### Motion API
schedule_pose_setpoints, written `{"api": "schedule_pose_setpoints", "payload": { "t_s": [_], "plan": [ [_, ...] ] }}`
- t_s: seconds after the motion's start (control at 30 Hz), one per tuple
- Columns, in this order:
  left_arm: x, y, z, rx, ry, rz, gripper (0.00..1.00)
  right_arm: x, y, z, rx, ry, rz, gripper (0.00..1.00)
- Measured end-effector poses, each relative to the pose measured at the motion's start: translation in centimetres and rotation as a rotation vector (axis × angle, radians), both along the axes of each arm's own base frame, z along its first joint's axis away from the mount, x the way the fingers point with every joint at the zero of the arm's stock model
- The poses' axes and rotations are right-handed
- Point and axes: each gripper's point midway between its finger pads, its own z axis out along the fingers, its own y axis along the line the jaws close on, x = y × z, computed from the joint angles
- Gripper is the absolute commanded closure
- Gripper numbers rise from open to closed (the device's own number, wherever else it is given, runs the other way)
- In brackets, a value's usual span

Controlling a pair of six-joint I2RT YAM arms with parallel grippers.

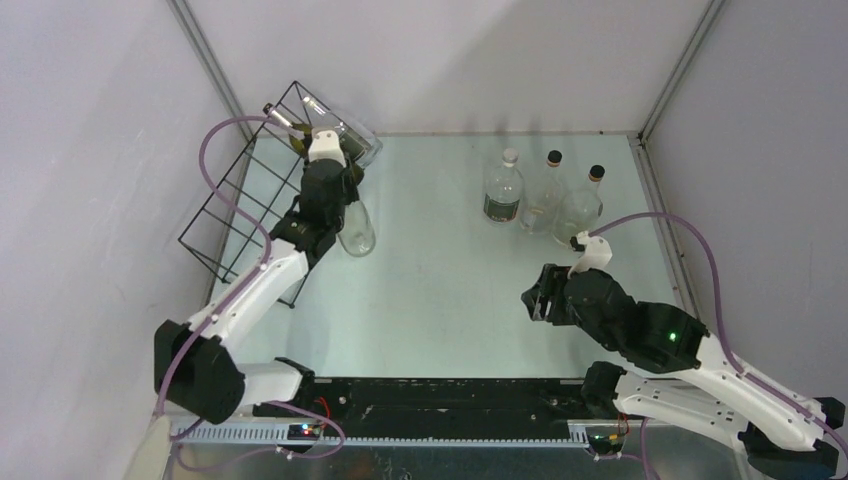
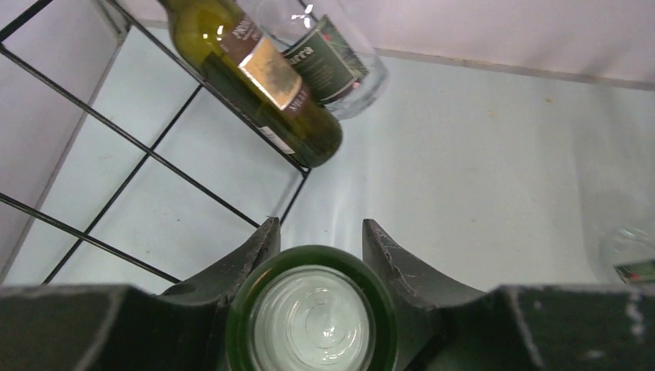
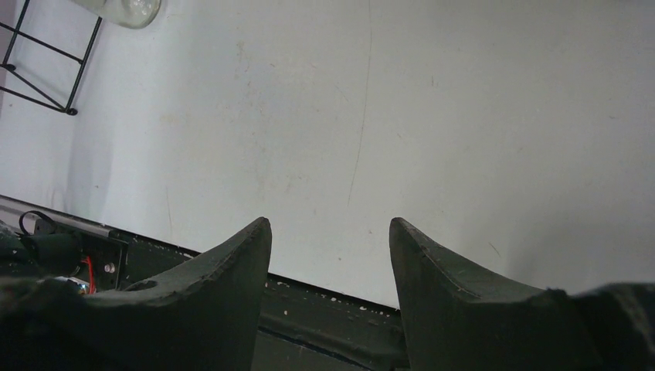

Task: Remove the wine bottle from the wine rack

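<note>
**A:** Where does the wine bottle (image 1: 356,232) sit against the fingers?

**B:** Right between them. In the left wrist view the left gripper (image 2: 320,224) has a finger pressed on each side of a round, green-rimmed glass end seen straight on, so it is clenched on the bottle.

**A:** And its long axis?

**B:** It runs across the fingers, away from the camera and down toward the table (image 1: 440,300). From above, the bottle looks close to upright under the wrist. I can't tell which end faces the camera, or whether the bottle touches the table.

**A:** The wine rack (image 1: 245,190)?

**B:** Just to its left. The bottle is outside the wire cells, beside the frame's right edge. A green bottle (image 2: 259,81) and a clear bottle (image 2: 336,54) lie tilted on the rack just beyond the fingertips.

**A:** The right arm?

**B:** Well apart. The right gripper (image 3: 329,224) has its fingers spread over bare table with nothing between them. The left arm is the nearer one.

**A:** So the next move?

**B:** I'd judge it goes right and toward the near edge, away from the wires, with the axis upright. Drifting left or farther back risks knocking the frame or those two bottles.
</note>
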Motion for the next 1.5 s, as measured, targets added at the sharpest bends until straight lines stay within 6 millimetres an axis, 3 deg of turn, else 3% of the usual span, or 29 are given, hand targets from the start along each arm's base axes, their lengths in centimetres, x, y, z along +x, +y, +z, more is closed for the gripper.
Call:
{"api": "schedule_pose_setpoints", "payload": {
  "t_s": [0.27, 0.6, 0.73, 1.2, 1.27, 1.43, 1.5],
  "plan": [
    [-3.8, -5.2, 1.6, -0.013, -0.033, -0.158, 1.00, -0.2, -0.9, 0.7, 0.032, -0.024, -0.022, 0.38],
    [-10.2, -15.8, 0.9, 0.003, -0.008, -0.460, 1.00, -0.2, -1.3, 0.7, 0.032, -0.024, -0.040, 0.38],
    [-13.0, -19.8, -0.9, 0.058, 0.020, -0.558, 1.00, -0.2, -1.3, 0.6, 0.032, -0.018, -0.044, 0.38],
    [-19.3, -25.8, -3.0, 0.087, 0.036, -0.713, 0.99, 0.1, -0.6, 0.2, 0.011, -0.010, -0.035, 0.37],
    [-20.1, -26.5, -2.9, 0.070, 0.030, -0.721, 0.93, 0.2, -0.5, 0.1, 0.002, -0.006, -0.035, 0.37],
    [-20.7, -27.2, -2.9, 0.016, 0.035, -0.715, 0.58, 0.2, -0.3, -0.3, -0.017, 0.004, -0.025, 0.32],
    [-20.6, -27.0, -2.9, 0.008, 0.034, -0.699, 0.51, 0.2, -0.3, -0.3, -0.019, 0.006, -0.022, 0.29]
  ]
}}
